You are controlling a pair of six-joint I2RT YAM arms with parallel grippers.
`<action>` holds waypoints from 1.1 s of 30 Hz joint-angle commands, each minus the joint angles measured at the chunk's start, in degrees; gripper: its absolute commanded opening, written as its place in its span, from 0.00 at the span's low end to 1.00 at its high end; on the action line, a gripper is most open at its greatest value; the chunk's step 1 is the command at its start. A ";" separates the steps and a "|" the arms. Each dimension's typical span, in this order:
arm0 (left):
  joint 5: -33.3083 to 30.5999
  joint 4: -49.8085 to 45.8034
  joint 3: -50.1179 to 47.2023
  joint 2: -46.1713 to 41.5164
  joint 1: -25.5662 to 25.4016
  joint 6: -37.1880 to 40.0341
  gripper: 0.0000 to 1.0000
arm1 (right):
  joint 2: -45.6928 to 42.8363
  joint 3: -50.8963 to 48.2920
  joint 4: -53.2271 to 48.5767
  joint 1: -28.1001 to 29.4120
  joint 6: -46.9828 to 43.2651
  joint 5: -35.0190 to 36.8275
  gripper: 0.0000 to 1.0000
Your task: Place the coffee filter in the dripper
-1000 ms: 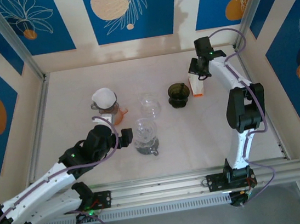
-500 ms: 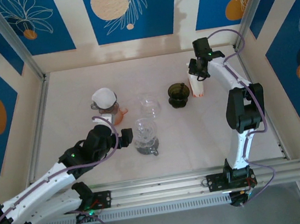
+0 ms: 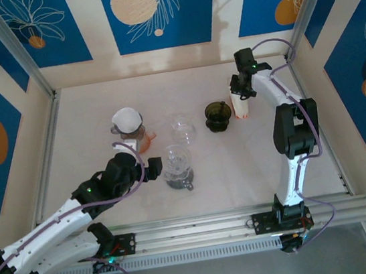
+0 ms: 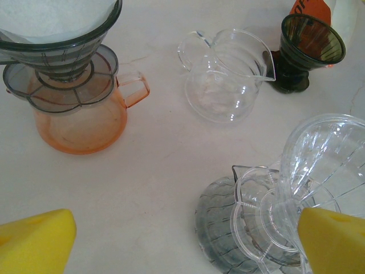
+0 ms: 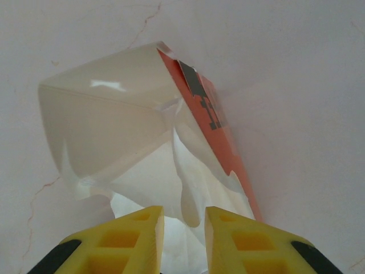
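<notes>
Yellow pads on the left gripper (image 4: 183, 242) are spread as wide as they go and hold nothing. It sits at the near left, with the clear dripper (image 4: 319, 165) just beside one pad.

Further back, on the far right, is where it matters. The right gripper (image 5: 184, 228) is at the open mouth of the orange-edged filter pack (image 5: 114, 114). The pack's long axis runs straight away from the fingers, and a white coffee filter (image 5: 171, 177) spills out toward them. The jaws are nearly together with a thin slot between, and paper runs into that slot. I honestly can't tell if it's pinched yet.

So the right arm is clearly the nearer one to the filter. A dark green dripper (image 3: 217, 113) sits just left of the pack, and the clear one is well apart, near and left.
</notes>
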 commanded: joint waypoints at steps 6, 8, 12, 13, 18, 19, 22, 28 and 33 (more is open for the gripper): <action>0.82 1.25 0.00 0.20 0.59 0.59 1.00 | 0.34 2.17 -1.00 -0.57 1.30 0.71 0.25; 0.83 1.34 0.02 0.36 0.59 0.55 1.00 | 0.09 2.00 -0.87 -0.50 1.33 1.02 0.25; 1.02 1.56 -0.09 0.78 0.68 0.52 1.00 | -2.50 -0.95 2.64 0.02 0.68 1.22 0.26; 1.07 1.55 -0.09 0.79 0.67 0.47 1.00 | -3.27 -1.61 3.31 0.04 0.63 1.36 0.26; 1.25 1.56 -0.17 0.75 0.68 0.36 1.00 | -4.23 -2.54 4.17 -0.04 0.55 1.84 0.26; 1.22 1.52 -0.26 0.65 0.65 0.30 1.00 | -3.98 -2.25 3.79 -0.13 0.54 1.86 0.26; 1.20 1.69 -0.53 0.37 0.66 0.15 1.00 | -2.83 -1.08 2.82 -0.29 0.03 1.49 0.26; 1.22 1.62 -0.53 0.44 0.69 0.11 1.00 | -0.55 0.73 1.13 -0.57 0.26 1.69 0.26; 1.05 1.53 -0.44 0.37 0.80 0.29 1.00 | 0.36 1.43 0.91 -0.67 0.11 1.74 0.22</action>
